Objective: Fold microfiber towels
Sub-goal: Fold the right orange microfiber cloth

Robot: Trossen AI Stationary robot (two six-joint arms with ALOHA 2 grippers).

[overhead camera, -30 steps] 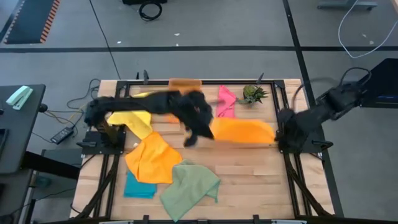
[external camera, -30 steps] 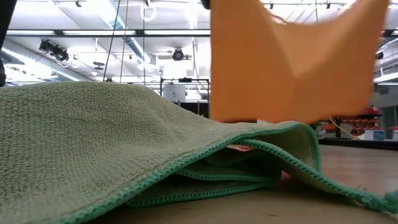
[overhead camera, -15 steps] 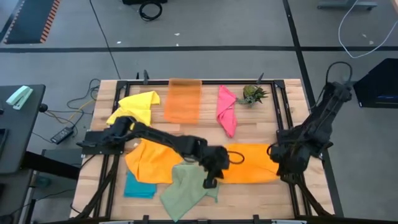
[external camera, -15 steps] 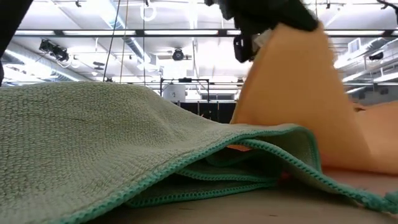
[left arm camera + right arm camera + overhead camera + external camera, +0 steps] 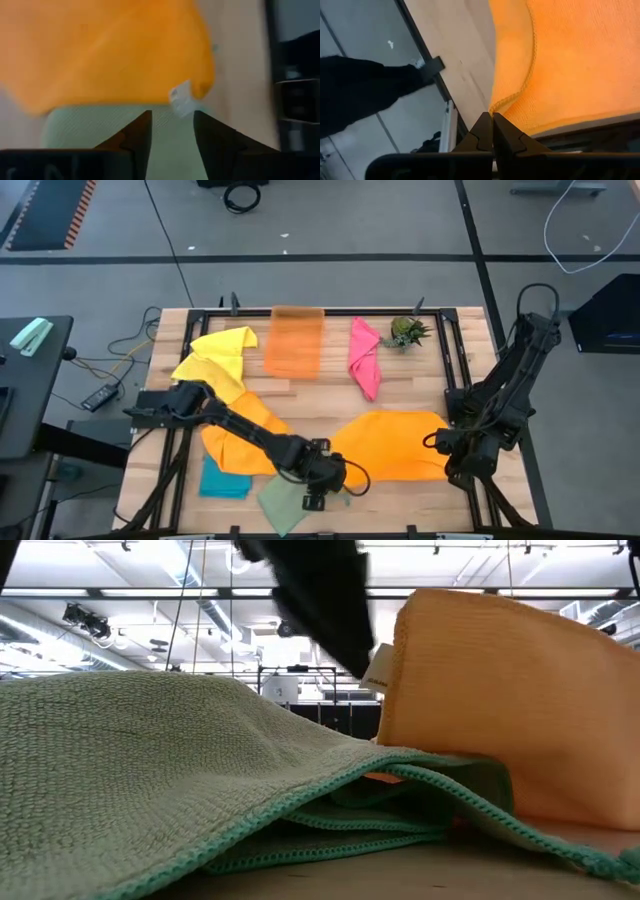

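One orange towel [image 5: 395, 445] draped across the near right of the table [image 5: 400, 395], its left edge over the sage green towel [image 5: 285, 502]. Could slide or unfold crooked if dragged unevenly. Left end effector [image 5: 171, 131] parted, empty, just beside its tagged corner; right end effector [image 5: 492, 125] pinched shut at its other edge.

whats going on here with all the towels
A two-armed robot is folding an orange towel on the table. The left gripper sits at the near edge over a green towel, jaws apart, the orange corner just beyond them. The right gripper is at the towel's other end, jaws shut. Yellow, pink and teal towels lie nearby.
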